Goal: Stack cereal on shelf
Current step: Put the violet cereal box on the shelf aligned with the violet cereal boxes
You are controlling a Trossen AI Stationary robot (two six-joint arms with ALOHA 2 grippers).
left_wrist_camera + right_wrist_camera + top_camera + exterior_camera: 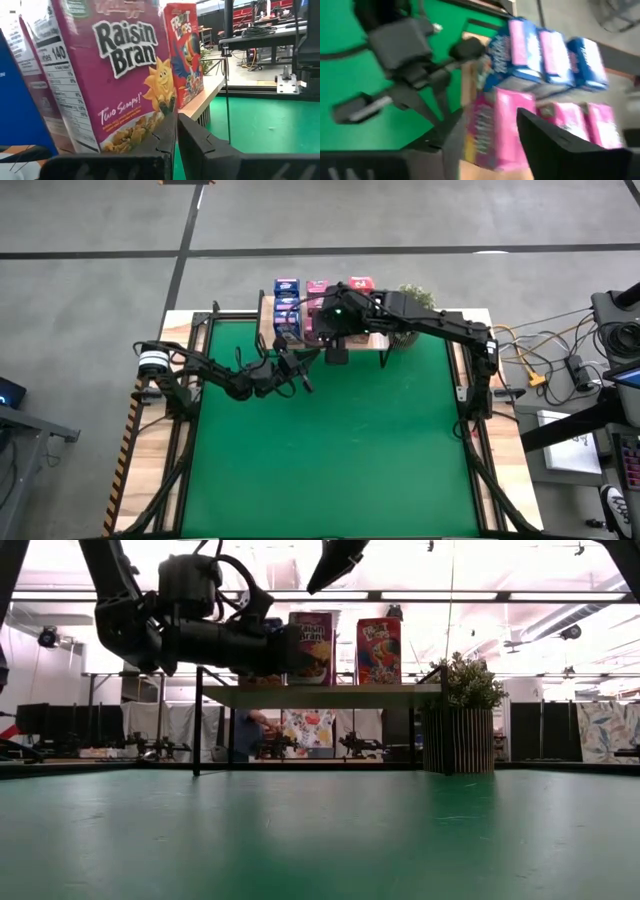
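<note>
The shelf [320,696], a light board on thin black legs, stands at the table's far edge. Several cereal boxes stand on it: blue ones [287,308], a pink Raisin Bran box [115,75] and a red Froot Loops box [184,55]. My left gripper [176,131] is shut, at shelf height, and points at the lower front of the Raisin Bran box. My right gripper [491,120] is open and hangs above the boxes [335,562], clear of their tops. In its own view a pink box [495,125] shows between its fingers. My left gripper comes level from the table's left side with its shut fingertips [170,125] right at the lower front of the Raisin Bran box [142,132]. I cannot tell whether they touch it. The box stands upright on the shelf.
A potted plant [462,720] stands at the right end of the shelf. The green mat [330,450] covers the table in front of the shelf. Cables and equipment lie beyond the table's right edge [560,370].
</note>
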